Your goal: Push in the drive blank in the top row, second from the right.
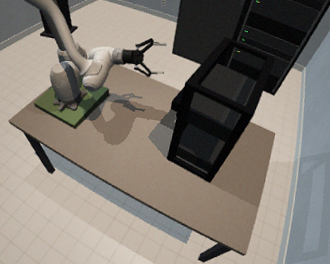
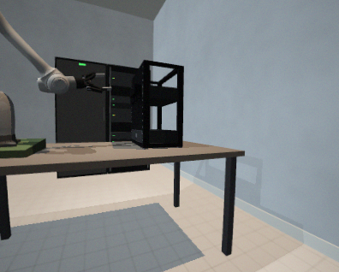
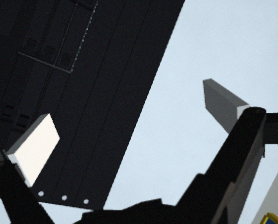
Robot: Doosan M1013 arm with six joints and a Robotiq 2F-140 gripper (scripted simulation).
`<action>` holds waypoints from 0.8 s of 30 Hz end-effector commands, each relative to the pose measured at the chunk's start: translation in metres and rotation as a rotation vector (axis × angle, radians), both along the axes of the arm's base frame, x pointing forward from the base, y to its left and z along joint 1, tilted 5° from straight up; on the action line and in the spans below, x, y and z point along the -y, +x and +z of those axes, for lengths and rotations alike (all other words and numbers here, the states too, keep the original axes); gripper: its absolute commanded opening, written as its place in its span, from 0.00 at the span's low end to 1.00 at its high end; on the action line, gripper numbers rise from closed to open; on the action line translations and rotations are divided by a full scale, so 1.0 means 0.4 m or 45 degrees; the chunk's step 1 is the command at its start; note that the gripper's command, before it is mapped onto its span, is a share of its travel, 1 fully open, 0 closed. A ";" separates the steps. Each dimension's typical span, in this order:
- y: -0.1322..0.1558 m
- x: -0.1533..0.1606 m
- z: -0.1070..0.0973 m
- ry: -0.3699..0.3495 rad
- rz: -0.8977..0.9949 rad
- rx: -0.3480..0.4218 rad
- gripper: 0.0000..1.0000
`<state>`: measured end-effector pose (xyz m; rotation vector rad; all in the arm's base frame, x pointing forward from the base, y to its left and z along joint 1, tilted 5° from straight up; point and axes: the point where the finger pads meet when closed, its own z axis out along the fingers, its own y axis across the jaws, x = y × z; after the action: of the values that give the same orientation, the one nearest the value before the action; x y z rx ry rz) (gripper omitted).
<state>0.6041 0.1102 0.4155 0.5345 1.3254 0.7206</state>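
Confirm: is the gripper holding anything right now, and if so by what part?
Nothing is held. The gripper is fully open with empty space between its fingers, hanging in the air short of the rack and not touching it.

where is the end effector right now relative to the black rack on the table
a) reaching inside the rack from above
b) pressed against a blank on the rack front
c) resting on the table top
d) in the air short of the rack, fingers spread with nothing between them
d: in the exterior view the black two-finger end effector hangs in the air beside the black open-frame rack, a gap between them, fingers spread and empty, well above the brown table.
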 end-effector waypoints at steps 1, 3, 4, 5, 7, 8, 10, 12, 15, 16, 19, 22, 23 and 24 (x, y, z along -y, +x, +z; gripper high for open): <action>-0.014 0.030 -0.015 0.113 -0.039 -0.028 1.00; -0.017 0.039 -0.019 0.144 -0.049 -0.034 1.00; -0.021 0.047 -0.024 0.174 -0.058 -0.040 1.00; -0.024 0.055 -0.029 0.204 -0.068 -0.045 1.00; -0.031 0.071 -0.038 0.261 -0.086 -0.055 1.00; -0.034 0.078 -0.043 0.289 -0.095 -0.060 1.00; -0.040 0.093 -0.052 0.342 -0.112 -0.069 1.00; -0.047 0.106 -0.061 0.393 -0.129 -0.076 1.00; -0.057 0.125 -0.074 0.464 -0.152 -0.086 1.00; -0.060 0.130 -0.079 0.486 -0.160 -0.089 1.00; -0.063 0.136 -0.083 0.508 -0.167 -0.092 1.00; -0.072 0.151 -0.095 0.569 -0.187 -0.100 1.00; -0.075 0.156 -0.099 0.588 -0.194 -0.102 1.00; -0.078 0.161 -0.103 0.606 -0.200 -0.104 1.00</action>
<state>0.5785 0.0519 0.3799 0.9927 1.1903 0.8776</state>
